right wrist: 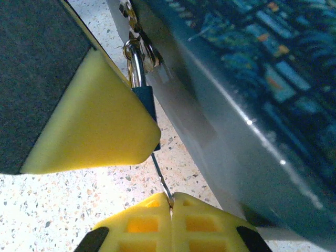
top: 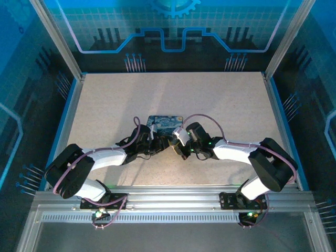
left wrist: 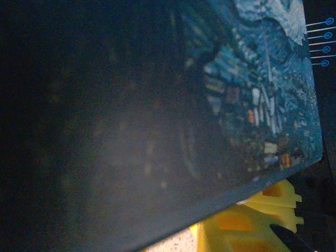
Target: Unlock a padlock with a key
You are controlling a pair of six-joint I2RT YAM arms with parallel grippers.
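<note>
The padlock (right wrist: 145, 98) hangs from the latch on the side of the dark-blue night-sky box (right wrist: 252, 79), silver shackle up and blue part down. One yellow finger of my left gripper (right wrist: 89, 121) lies over the lock's body, its other finger hidden. My right gripper (right wrist: 171, 198) is shut on the key (right wrist: 161, 176), a thin sliver that runs up from its fingertips to the padlock's underside. From above, the left gripper (top: 159, 143) and the right gripper (top: 177, 143) meet tip to tip at the box's (top: 164, 124) near edge. A yellow finger (left wrist: 247, 220) shows under the box (left wrist: 157, 115).
The speckled table (top: 105, 105) stretches wide to the left, right and far side of the box. Blue side rails (top: 65, 123) and a metal frame (top: 173, 197) at the near edge bound it. Both arms reach inward over the near middle.
</note>
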